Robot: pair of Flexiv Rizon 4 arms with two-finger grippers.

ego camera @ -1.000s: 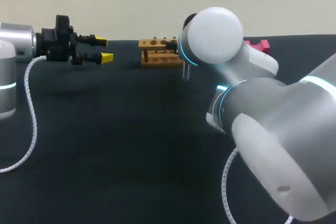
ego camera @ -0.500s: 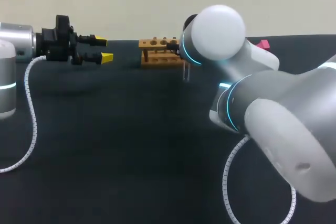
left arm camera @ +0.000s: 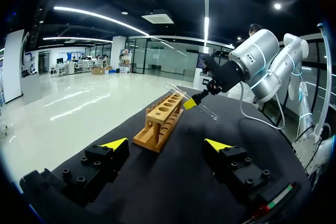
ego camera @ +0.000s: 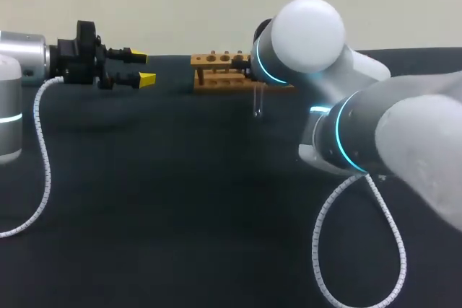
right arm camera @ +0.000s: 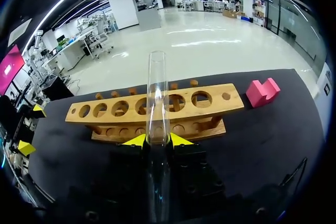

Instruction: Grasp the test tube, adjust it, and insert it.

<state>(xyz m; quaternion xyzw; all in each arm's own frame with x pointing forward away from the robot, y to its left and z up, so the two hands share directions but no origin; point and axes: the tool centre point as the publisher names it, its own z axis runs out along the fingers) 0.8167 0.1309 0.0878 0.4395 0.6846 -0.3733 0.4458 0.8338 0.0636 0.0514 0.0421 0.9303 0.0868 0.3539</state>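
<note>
The right gripper (right arm camera: pixel 153 140) pinches the test tube (right arm camera: pixel 157 98), rack (right arm camera: pixel 220 103) at its twelve o'clock; probably lining up a hole. The left gripper (left arm camera: pixel 165 144) hangs open at the rack's nine.

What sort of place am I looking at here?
Probably a robot lab bench: a dark table holds a wooden rack, and the right gripper grips a glass tube near it.

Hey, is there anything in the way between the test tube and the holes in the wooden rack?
Nothing visible. The right gripper is shut on the test tube in front of the wooden rack, whose top holes look empty. The pink block lies beyond the rack's end, and the left gripper is well aside.
</note>
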